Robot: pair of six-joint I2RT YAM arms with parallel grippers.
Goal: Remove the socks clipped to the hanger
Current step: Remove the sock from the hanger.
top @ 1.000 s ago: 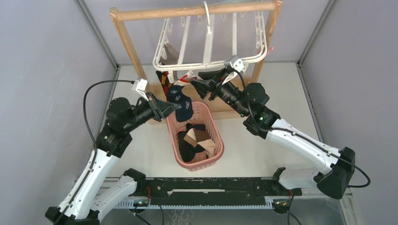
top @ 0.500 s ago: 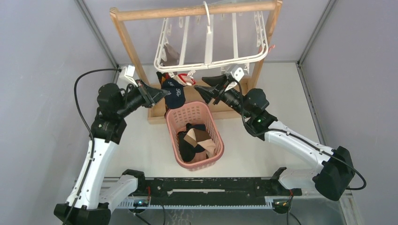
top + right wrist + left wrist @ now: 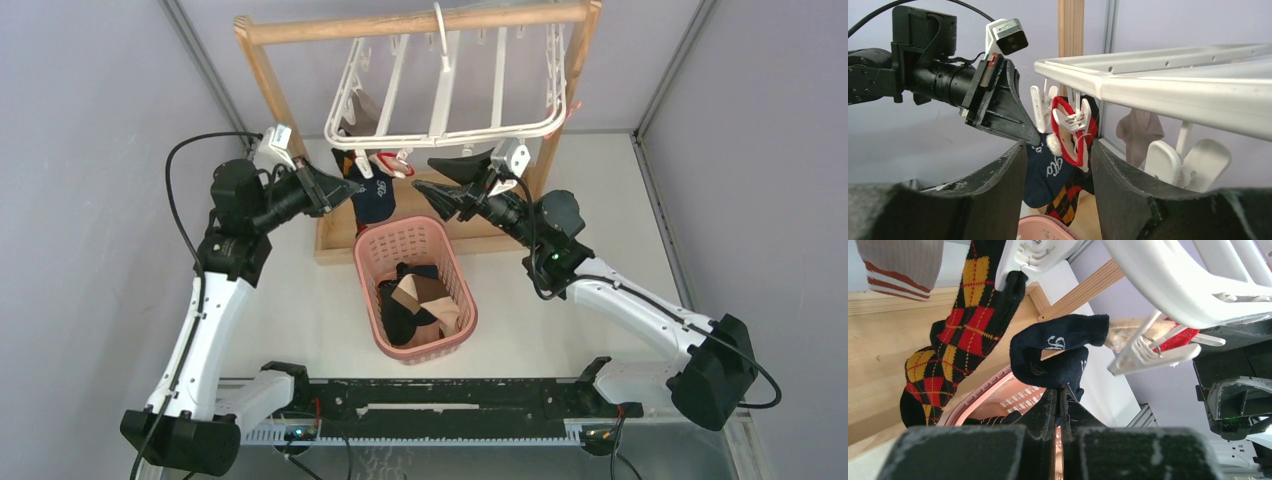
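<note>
The white hanger [image 3: 440, 100] hangs from the wooden rack. A navy sock with a red cuff [image 3: 376, 200] is held in a white clip [image 3: 1153, 347] at the hanger's front edge. My left gripper [image 3: 352, 187] is shut on the sock's toe end [image 3: 1058, 360], just left of it. My right gripper [image 3: 425, 173] is open, and its fingers [image 3: 1015, 172] stand just short of the clip [image 3: 1070, 120] and the red cuff without touching. A red-yellow argyle sock [image 3: 958, 335] and a grey sock with a red-white cuff [image 3: 898, 260] hang clipped beside it.
The pink basket [image 3: 445, 310], with several socks in it, stands on the table under the hanger's front edge. The wooden rack [image 3: 290, 110] carries the hanger, and its base lies behind the basket. A beige sock [image 3: 1140, 132] hangs further back on the hanger.
My left gripper has moved towards the rack with the navy sock in it. My right gripper has stayed near the clip. The hanger has swung slightly.
</note>
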